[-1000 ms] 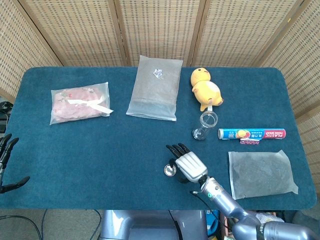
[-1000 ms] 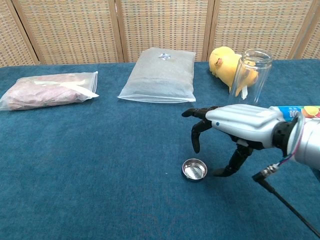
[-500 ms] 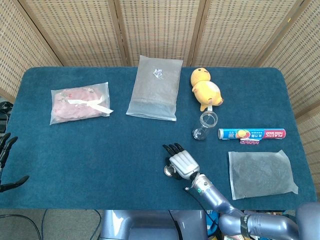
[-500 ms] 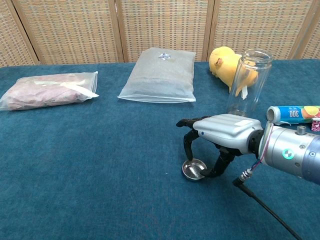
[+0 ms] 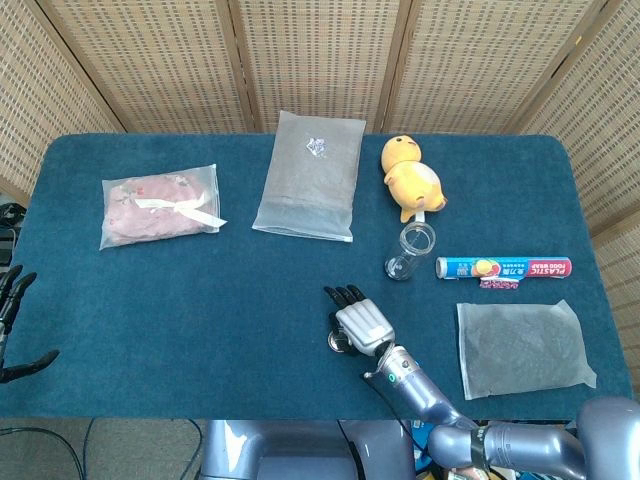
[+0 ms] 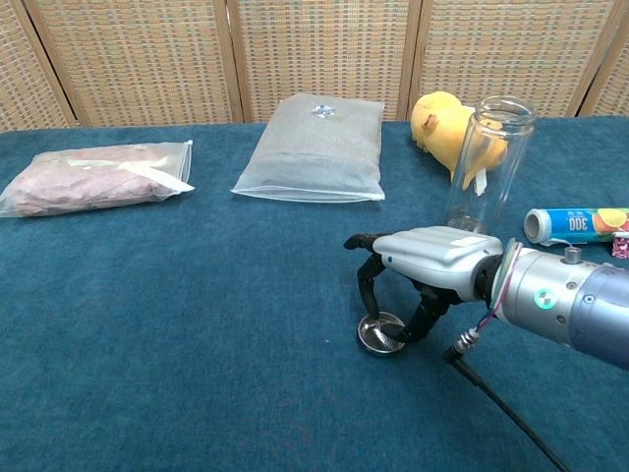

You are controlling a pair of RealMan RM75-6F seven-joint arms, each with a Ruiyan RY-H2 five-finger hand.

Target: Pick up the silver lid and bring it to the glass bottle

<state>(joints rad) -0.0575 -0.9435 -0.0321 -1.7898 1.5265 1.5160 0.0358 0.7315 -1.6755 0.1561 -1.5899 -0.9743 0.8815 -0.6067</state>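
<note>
The small silver lid (image 6: 381, 333) lies on the blue table (image 6: 177, 324) near its front edge, tipped slightly. My right hand (image 6: 428, 258) arches over it, fingers on its left rim and thumb on its right rim, pinching it. From the head view the lid (image 5: 340, 342) peeks out at the left of the right hand (image 5: 362, 325). The glass bottle (image 6: 488, 162) stands upright and uncapped behind and to the right of the hand, also seen as the bottle (image 5: 412, 248) from above. My left hand (image 5: 12, 320) hangs off the table's left edge, fingers spread, holding nothing.
A yellow plush duck (image 5: 412, 183) lies behind the bottle. A plastic wrap roll (image 5: 503, 267) lies to the bottle's right, with a grey pouch (image 5: 522, 347) in front of it. A frosted bag (image 5: 310, 172) and a pink-filled bag (image 5: 160, 205) lie at the back.
My right hand has dropped down and to the left onto the lid and closed its fingers and thumb around the rim. The lid now sits tipped. The left hand has not moved.
</note>
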